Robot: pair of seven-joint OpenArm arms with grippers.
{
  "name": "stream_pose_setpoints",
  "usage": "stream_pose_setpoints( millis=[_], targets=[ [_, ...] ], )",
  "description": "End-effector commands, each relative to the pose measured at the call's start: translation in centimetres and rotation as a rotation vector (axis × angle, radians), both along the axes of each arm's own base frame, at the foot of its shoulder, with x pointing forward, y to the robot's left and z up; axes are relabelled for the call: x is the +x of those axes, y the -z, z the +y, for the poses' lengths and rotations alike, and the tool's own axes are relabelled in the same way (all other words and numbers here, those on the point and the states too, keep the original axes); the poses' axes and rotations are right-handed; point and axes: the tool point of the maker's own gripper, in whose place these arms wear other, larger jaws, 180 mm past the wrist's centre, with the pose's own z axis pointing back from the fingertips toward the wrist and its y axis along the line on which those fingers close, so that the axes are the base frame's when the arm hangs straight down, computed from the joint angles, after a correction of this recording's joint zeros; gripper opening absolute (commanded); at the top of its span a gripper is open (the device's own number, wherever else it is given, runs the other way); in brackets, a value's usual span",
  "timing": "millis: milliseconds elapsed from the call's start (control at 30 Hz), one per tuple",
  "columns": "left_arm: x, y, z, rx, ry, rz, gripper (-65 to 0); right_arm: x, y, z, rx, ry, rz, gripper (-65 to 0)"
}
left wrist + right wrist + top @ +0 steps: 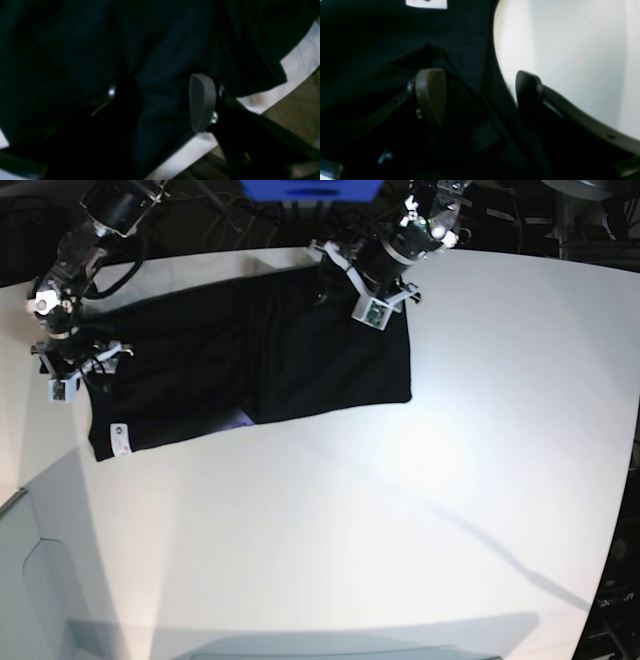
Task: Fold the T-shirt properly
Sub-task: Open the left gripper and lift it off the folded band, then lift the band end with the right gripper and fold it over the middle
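The black T-shirt (250, 350) lies spread flat across the far left part of the white table (400, 510). Its white tag (118, 432) sits at the near left corner, and a sliver of purple print (240, 418) peeks out at the front hem. At the shirt's far right corner, my left gripper (157, 100) stands open with a ridge of black cloth (162, 75) between its wide-apart fingers. My right gripper (480, 97) is open at the left edge, and the shirt's hem (495, 82) runs between its fingertips. The tag (426, 3) shows at the top of that view.
The left arm (400, 245) reaches in from the back and the right arm (70, 290) from the far left. A blue object (308, 188) and cables lie behind the table. The table edge (270, 100) and the floor (295, 112) are close beside the left gripper.
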Motion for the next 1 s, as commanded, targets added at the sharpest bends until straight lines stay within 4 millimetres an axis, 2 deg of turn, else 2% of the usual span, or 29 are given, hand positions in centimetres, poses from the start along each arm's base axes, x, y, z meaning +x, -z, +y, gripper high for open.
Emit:
stream_pose_setpoints(
  millis=[0,133,233,367,433,533,633,700,767,833,967],
  targets=[
    [0.7,-1.3,-0.1,-0.017,-0.011,-0.043,-29.4,-2.3,2.4,-0.1,-0.028,-0.023,0.156,-23.2],
    [1.4,-2.7,-0.2,-0.026,-0.010,-0.083,-29.4,-2.4,3.0,0.2,-0.013,-0.024,0.169,-34.4],
    [2.0,-4.1,-0.3,-0.037,-0.013,-0.122,-29.4,-2.6,3.1,0.2,-0.011,-0.024,0.173,-45.3],
    [2.7,-6.3,-0.1,-0.046,-0.022,-0.180,-29.4,-2.6,2.9,0.2,-0.014,-0.024,0.169,-65.0],
    [3.3,-6.5,1.5,-0.020,-0.062,-0.193,-29.4,-2.5,2.7,0.1,-0.022,-0.025,0.164,-65.0],
    [4.1,-6.0,5.0,0.039,-0.141,-0.197,-29.4,-1.8,1.1,-0.4,-0.057,-0.025,0.127,-65.0],
    [4.3,-5.8,8.8,0.097,-0.244,-0.194,-29.4,-1.3,-0.9,-0.7,-0.105,-0.029,0.082,-65.0],
    [4.6,-5.6,12.1,0.140,-0.342,-0.194,-29.4,-0.7,-2.5,0.0,-0.122,-0.029,0.036,-65.0],
    [4.5,-4.9,14.3,0.158,-0.422,-0.175,-29.4,-0.2,-4.1,0.2,-0.145,-0.029,-0.003,-65.0],
    [5.0,-4.6,15.2,0.162,-0.455,-0.176,-29.4,0.2,-5.3,0.5,-0.161,-0.028,-0.033,-65.0],
    [5.2,-3.4,15.1,0.148,-0.465,-0.149,-29.6,0.6,-7.5,1.6,-0.179,-0.026,-0.092,-65.0]
  ],
)
